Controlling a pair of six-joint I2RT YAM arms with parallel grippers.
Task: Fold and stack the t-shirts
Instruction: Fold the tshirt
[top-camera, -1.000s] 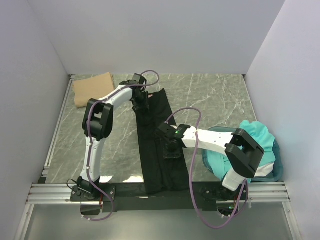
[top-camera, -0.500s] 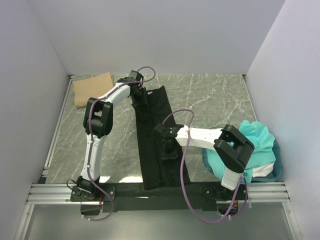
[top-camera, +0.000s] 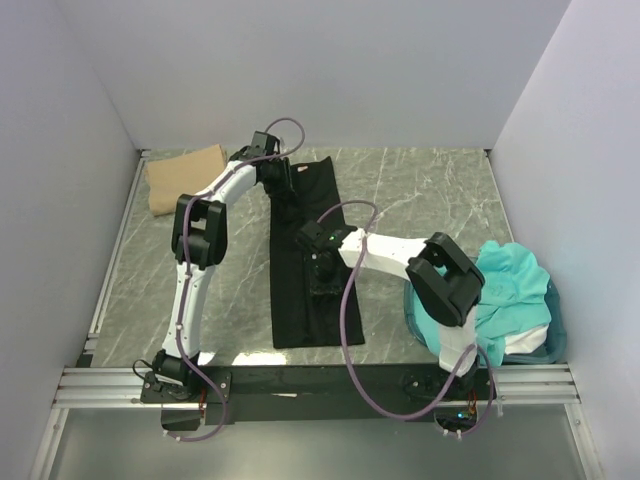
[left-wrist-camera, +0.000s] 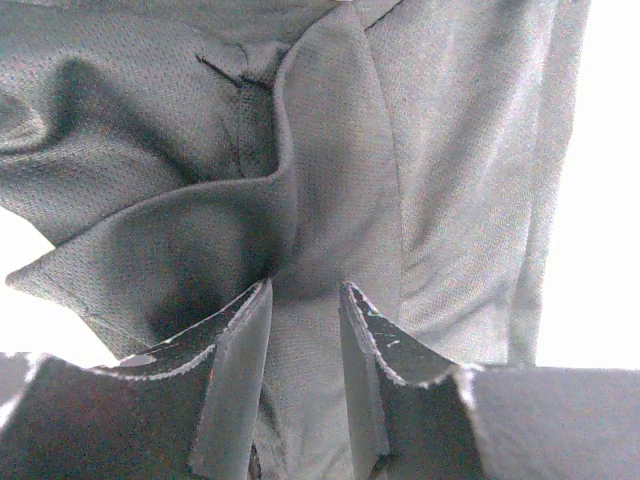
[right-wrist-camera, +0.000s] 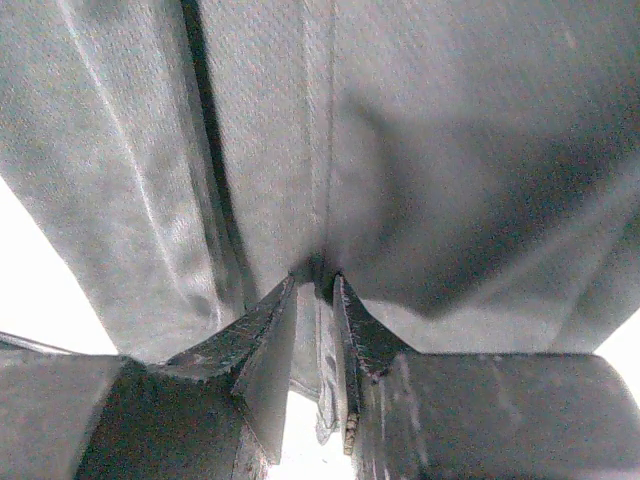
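Black t-shirt (top-camera: 310, 310): we see it laid as a long narrow strip down the middle of the marble table (top-camera: 430, 200), running from the far side toward the arm bases.
Left gripper (left-wrist-camera: 305, 290): at the strip's far end. We note the fingers (left-wrist-camera: 240, 370) are only partly apart, with a ridge of black cloth rising into the gap and creases running to it; open over the shirt, not gripping it.
Right gripper (right-wrist-camera: 315, 280): about halfway along the strip. The fingers are drawn close together, a fold of the same cloth is nipped at the tips, and the fabric fans out from there.
Tan-brown t-shirt (top-camera: 185, 178): folded flat in the far left corner, well apart from the black one.
Teal t-shirts (top-camera: 505, 285): heaped in the blue tub (top-camera: 545, 345) at the right edge, spilling over its rim.
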